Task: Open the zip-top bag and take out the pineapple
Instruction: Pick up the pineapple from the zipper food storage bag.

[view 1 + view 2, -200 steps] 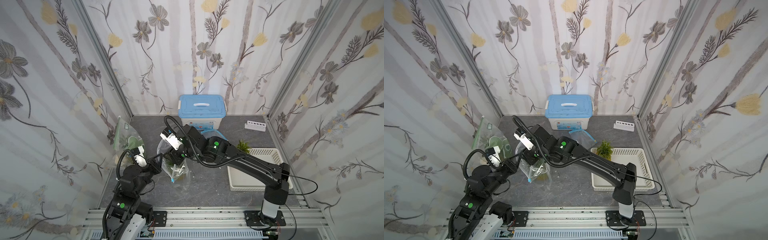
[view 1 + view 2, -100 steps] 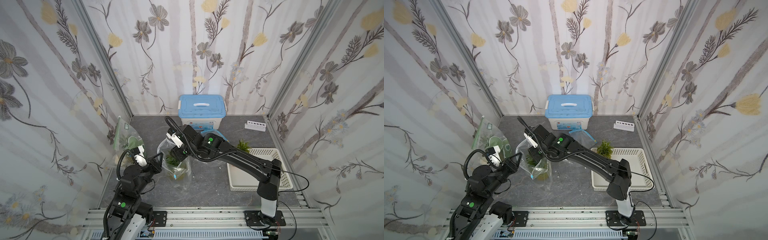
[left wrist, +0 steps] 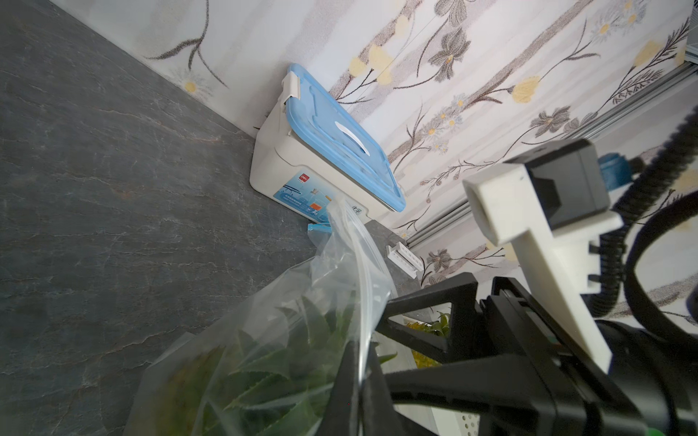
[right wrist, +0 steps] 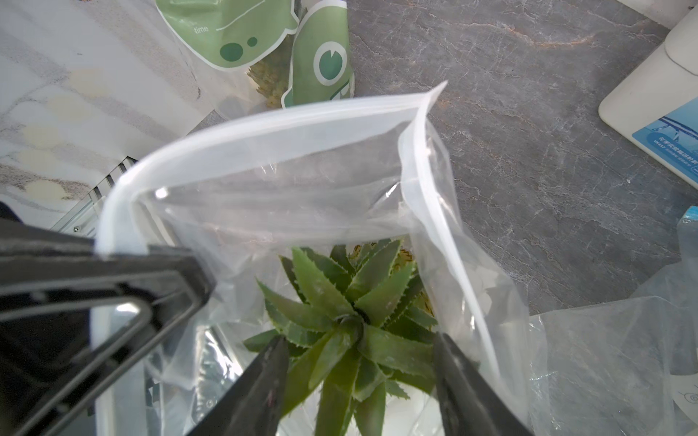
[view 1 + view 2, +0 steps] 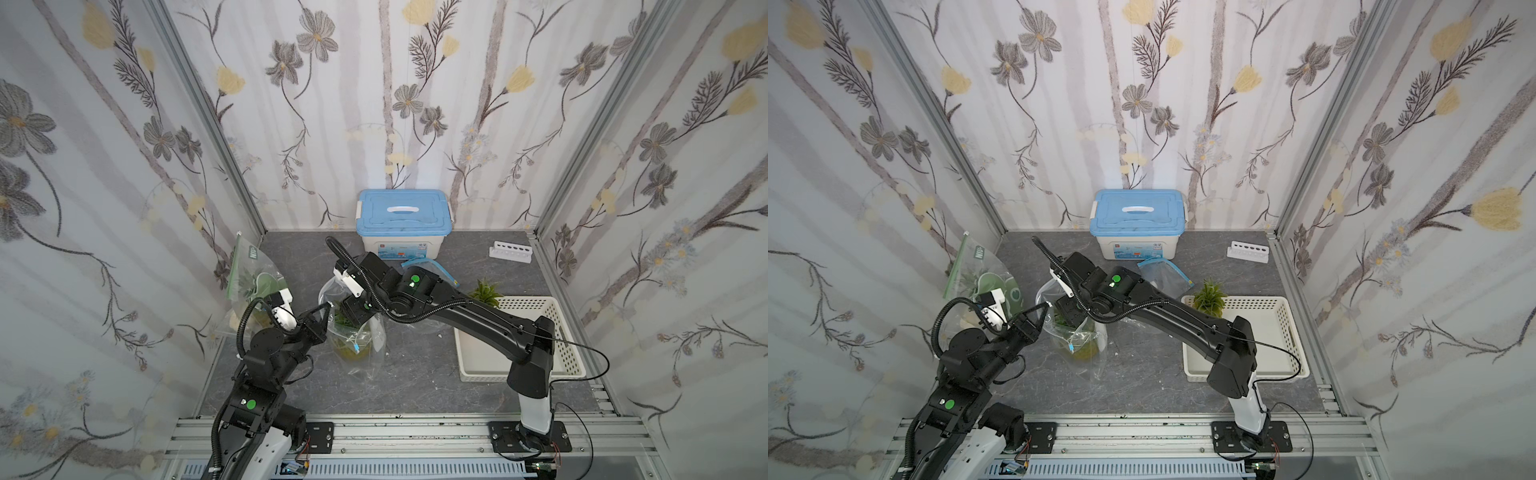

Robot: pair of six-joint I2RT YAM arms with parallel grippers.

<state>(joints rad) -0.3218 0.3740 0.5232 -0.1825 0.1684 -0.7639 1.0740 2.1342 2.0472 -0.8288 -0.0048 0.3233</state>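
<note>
Grey tabletop (image 5: 415, 382) carries blue-lidded box (image 5: 404, 216), white basket (image 5: 482, 361), small rack (image 5: 513, 252) and, seemingly, the zip-top bag (image 5: 361, 357).

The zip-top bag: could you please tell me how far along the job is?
Done: the zip-top bag gapes open. In hand: the left hand pinches its rim; the right hand, open, straddles the crown of the pineapple inside. Left: grip the crown and lift it out.

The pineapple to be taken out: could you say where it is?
In both top views the pineapple sits in the clear zip-top bag left of the white basket, between the left hand pinching its rim and the open right hand.
</note>
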